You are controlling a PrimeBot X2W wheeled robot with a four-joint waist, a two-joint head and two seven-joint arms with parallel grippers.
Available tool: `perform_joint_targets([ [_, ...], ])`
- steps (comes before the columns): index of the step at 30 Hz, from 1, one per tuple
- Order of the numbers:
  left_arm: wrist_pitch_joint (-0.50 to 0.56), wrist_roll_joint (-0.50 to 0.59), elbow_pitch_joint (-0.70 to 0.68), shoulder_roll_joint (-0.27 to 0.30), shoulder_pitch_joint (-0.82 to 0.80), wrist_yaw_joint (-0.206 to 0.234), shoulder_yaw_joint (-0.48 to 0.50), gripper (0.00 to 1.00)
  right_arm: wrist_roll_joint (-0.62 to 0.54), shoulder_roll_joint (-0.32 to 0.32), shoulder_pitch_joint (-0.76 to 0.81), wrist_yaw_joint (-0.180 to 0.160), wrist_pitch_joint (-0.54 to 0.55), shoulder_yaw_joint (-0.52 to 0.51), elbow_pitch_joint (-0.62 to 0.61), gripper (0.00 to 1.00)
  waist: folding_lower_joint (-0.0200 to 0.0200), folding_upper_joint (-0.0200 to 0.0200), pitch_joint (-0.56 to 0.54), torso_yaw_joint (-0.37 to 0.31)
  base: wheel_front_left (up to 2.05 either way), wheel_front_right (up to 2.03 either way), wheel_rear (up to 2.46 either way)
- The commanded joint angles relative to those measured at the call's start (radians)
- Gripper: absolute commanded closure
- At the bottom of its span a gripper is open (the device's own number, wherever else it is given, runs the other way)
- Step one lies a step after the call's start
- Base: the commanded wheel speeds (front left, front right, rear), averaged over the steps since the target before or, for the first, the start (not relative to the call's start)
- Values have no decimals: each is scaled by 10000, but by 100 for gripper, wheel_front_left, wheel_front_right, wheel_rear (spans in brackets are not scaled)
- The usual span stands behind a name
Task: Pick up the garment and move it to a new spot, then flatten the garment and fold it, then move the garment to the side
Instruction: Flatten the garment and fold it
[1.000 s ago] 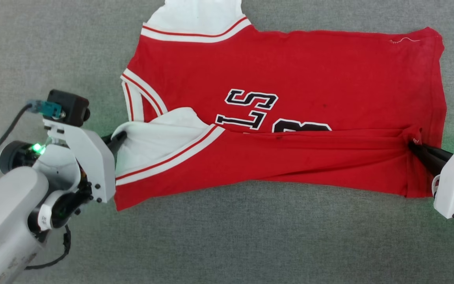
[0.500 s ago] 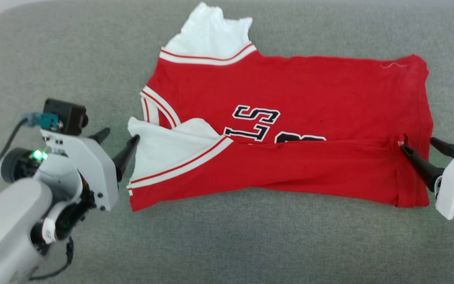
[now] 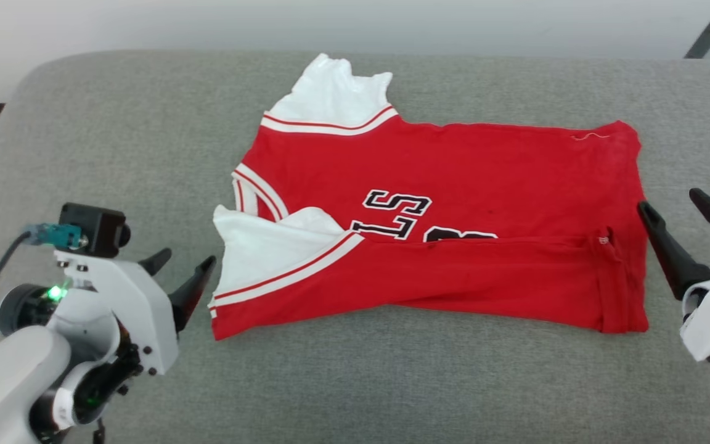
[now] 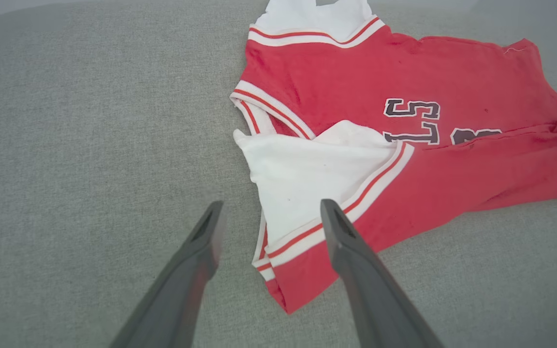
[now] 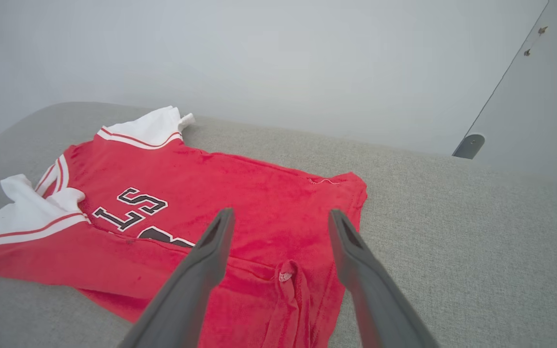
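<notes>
Head view: the garment, a bright red shirt with white sleeves, lies on the grey fabric-covered desk, roughly central between the two arms. Its neck end points toward the robot's left and its hem toward the right. The near long edge is folded over onto the body, so that the fold covers the lower part of the black-and-white lettering. The far sleeve sticks out flat toward the desk's far edge. The near sleeve lies turned over on the chest, with its red-and-white striped band running diagonally. A small pale tag shows on the folded layer near the hem.

The left gripper sits just beside the near sleeve, its fingers spread and holding nothing. The right gripper stands just off the hem edge, its fingers likewise spread and empty.

Left wrist view: the left gripper frames the striped sleeve band of the garment. Neither fingertip touches the cloth.

Right wrist view: the right gripper is raised above the hem end of the garment, with a plain pale wall behind the desk.
</notes>
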Motion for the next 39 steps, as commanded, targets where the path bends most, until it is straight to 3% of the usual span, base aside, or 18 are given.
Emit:
perform_joint_targets([
  [1,72,-51,-21,71,95,32,23,0,-104,97,164,-11,-84,-29,-100,0,0,-1,45,-204,0,0,0],
  [10,1369,-1286,403,195,-188,302,329,0,-492,1136,983,-11,-584,-151,-1014,0,0,-1,234,-1134,0,0,0],
  [19,3619,-2337,1286,443,-284,1094,26,0,-407,1885,1517,-11,-647,-463,-1312,0,0,-1,501,-1856,0,0,0],
  [26,4029,-2723,2115,227,-146,1264,1,0,-230,2144,1597,-11,-600,-608,-1324,0,0,-1,712,-2073,0,0,0],
  [27,4078,-2778,2266,155,-135,1244,-22,8,-199,2151,1584,-11,-607,-608,-1323,0,0,-1,736,-2081,0,0,0],
  [28,4121,-2790,2376,99,-134,1200,-54,36,-171,2157,1575,-11,-591,-622,-1324,0,0,-1,758,-2080,0,0,0],
  [29,4106,-2791,2481,38,-148,1146,-62,93,-126,2178,1572,-11,-553,-624,-1316,0,0,-1,778,-2077,0,0,0],
  [30,4008,-2831,2628,-32,-184,1152,12,100,-109,2191,1571,-11,-516,-631,-1306,0,0,-1,803,-2072,0,0,0],
  [39,3602,-2590,3092,-450,-594,648,87,100,22,2179,1656,-11,583,-705,-1116,0,0,-1,932,-1857,0,0,0],
])
